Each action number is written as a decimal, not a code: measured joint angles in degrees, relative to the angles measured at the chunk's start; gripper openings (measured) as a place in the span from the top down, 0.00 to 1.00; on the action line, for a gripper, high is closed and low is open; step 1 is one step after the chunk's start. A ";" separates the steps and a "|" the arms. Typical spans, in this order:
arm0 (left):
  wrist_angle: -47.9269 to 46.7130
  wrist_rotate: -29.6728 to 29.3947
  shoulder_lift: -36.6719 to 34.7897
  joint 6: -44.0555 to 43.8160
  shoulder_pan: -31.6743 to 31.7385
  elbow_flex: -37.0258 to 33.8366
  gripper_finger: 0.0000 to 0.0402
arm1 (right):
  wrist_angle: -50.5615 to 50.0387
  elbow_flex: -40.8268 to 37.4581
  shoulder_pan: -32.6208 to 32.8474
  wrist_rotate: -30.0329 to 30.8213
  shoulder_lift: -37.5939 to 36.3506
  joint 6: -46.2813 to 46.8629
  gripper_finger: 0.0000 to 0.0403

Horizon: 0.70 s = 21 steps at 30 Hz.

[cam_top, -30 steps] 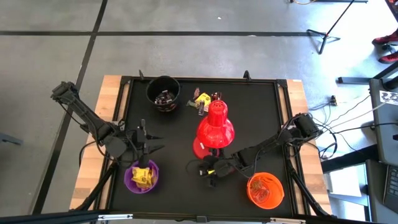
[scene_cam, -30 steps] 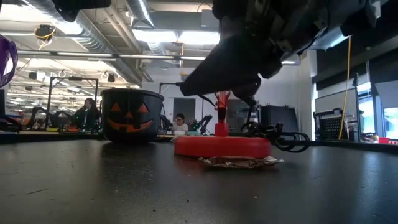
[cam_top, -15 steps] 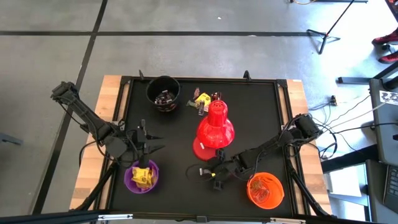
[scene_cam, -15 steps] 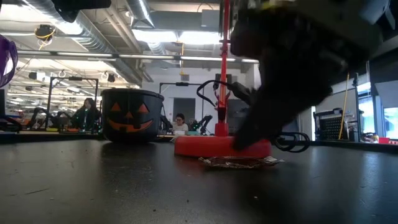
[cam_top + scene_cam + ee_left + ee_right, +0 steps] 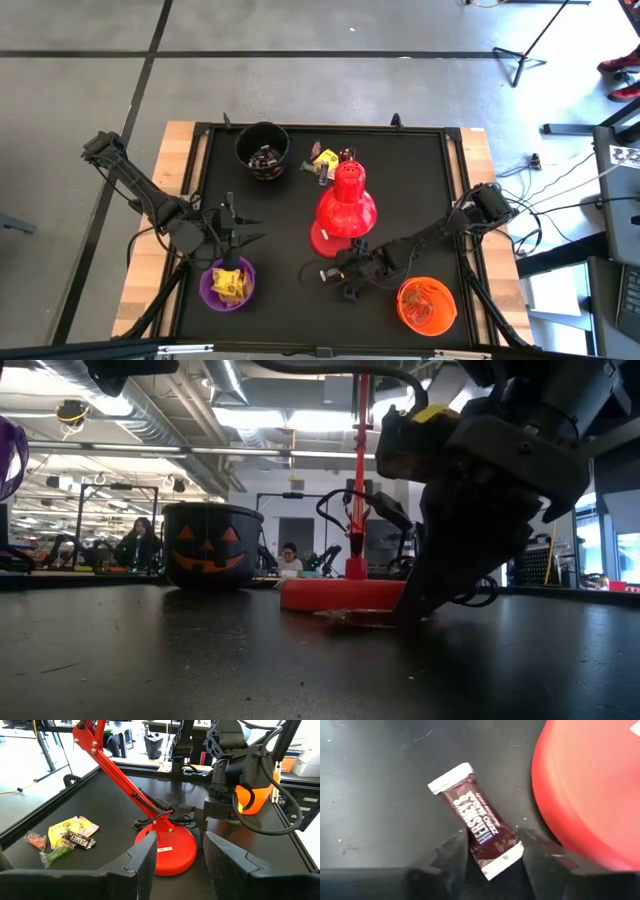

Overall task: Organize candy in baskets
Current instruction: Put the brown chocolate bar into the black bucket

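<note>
Candy bar in a brown wrapper lies flat on the mat just beside the red lamp base, one end between the right gripper's parted fingers, long axis running away from them, nothing gripped yet.

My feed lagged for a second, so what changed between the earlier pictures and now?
The right gripper dropped to the table and now straddles the Hershey's bar beside the red lamp base, fingers open, not yet gripping. The left gripper, the buckets and the other candy stayed put.
</note>
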 joint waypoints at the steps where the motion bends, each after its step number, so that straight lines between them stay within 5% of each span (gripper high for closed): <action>1: 0.02 0.00 0.00 0.02 0.00 0.00 0.62 | -0.02 -0.04 -0.05 -0.03 0.01 0.02 0.63; 10: 0.00 0.00 0.00 0.02 0.00 0.00 0.62 | 1.36 -0.09 -0.09 -1.68 0.10 -0.23 0.96; 21: 0.00 0.00 0.00 0.02 0.00 0.00 0.62 | 0.32 6.25 0.00 -1.65 0.82 -6.88 1.00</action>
